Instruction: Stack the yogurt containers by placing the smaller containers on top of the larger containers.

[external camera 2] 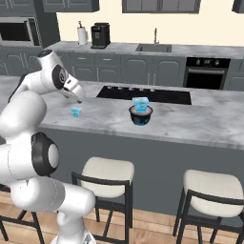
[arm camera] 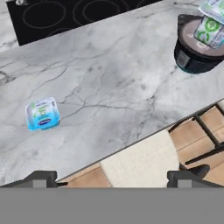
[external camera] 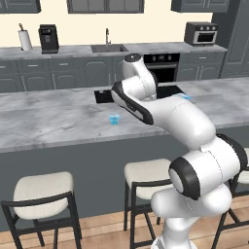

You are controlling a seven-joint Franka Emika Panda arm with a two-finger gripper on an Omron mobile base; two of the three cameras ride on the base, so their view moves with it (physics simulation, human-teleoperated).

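Observation:
The smaller container, a tiny bright-blue yogurt cup (arm camera: 42,114), stands alone on the grey marble counter (arm camera: 122,92); it also shows in the base views (external camera: 114,119) (external camera 2: 76,111). The larger container, a pale blue-and-white tub (arm camera: 211,26) (external camera 2: 140,103), sits tilted inside a dark bowl (arm camera: 192,59) (external camera 2: 141,116) further right on the counter. My gripper (arm camera: 113,178) (external camera 2: 79,98) hovers above the counter's front edge, up and a little right of the small cup. Its fingertips (arm camera: 41,177) stand wide apart, open, with nothing between them.
A black cooktop (external camera 2: 143,94) (arm camera: 65,15) lies in the counter behind both containers. Cream-seated stools (external camera 2: 107,171) (external camera: 44,189) stand below the counter's front edge. A back counter holds a sink (external camera: 108,47) and a coffee machine (external camera: 48,39).

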